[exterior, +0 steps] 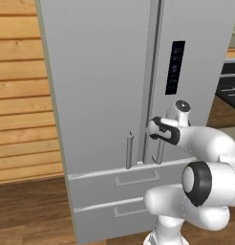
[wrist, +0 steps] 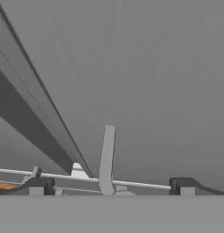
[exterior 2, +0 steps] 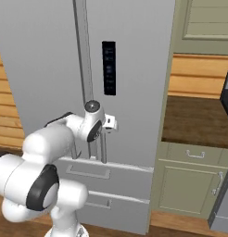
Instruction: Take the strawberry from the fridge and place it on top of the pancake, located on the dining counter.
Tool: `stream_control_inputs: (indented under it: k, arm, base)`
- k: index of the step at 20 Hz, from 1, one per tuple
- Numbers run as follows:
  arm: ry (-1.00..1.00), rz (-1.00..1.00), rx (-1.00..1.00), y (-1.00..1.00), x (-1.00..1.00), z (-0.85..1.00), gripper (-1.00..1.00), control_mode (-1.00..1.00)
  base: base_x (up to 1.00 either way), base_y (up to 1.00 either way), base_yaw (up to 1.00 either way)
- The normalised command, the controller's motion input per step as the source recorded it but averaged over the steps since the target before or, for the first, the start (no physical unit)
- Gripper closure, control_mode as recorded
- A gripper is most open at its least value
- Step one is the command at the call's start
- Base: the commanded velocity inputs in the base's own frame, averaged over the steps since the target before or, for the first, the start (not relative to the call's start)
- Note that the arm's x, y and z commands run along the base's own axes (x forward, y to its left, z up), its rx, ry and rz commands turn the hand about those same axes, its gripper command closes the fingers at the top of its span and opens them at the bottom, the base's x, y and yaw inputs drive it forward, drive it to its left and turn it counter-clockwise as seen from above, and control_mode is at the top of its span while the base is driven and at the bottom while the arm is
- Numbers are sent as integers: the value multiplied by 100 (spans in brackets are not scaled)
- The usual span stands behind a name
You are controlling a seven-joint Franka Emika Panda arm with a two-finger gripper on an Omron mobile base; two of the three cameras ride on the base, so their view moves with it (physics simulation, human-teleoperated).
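A tall light-grey French-door fridge [exterior: 105, 86] fills the upper centre of the left base view, both doors shut, two drawers stacked below them. A black control panel [exterior: 175, 67] runs vertically on the right door, upper right of centre. Two slim vertical bar handles hang near the seam between the doors: the left door handle [exterior: 129, 150] sits at centre, and the right door handle [exterior: 160, 153] is just beside it, partly covered by the robot's wrist.

The white arm rises from the lower right of the left base view, bends at a large dark-ringed elbow, and reaches forward and up toward the door seam. Its wrist is level with the upper ends of the handles. In the right base view the arm climbs from the lower left, and the tool [exterior 2: 108, 124] points at the fridge front, close to the handles at centre frame.

In the hand view, the tool [wrist: 111, 185] stands wide open, its two dark tips spread far apart along the bottom, holding nothing. One pale handle [wrist: 106, 157] rises between them, touching neither tip.

A green cabinet [exterior 2: 190, 183] sits at lower right of the right base view.
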Motion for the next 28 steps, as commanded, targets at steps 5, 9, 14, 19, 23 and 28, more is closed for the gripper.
stream_control_inputs:
  k: [5, 9, 14, 19, 23, 28]
  arm:
    - [0, 0, 0, 0, 16, -19, -100, -100]
    - [0, 0, 0, -2, 1, -28, -100, -100]
    - [0, 0, 0, -1, -3, -6, 100, -100]
    - [0, 0, 1, -31, -30, 0, 100, -100]
    - [0, 0, 2, -63, -80, 0, 100, -100]
    - [1, 0, 5, -74, -74, 0, 100, -100]
  base:
    - [0, 0, 0]
    - [0, 0, 0]
    - [0, 0, 0]
    - [0, 0, 0]
    - [0, 0, 0]
    - [0, 0, 0]
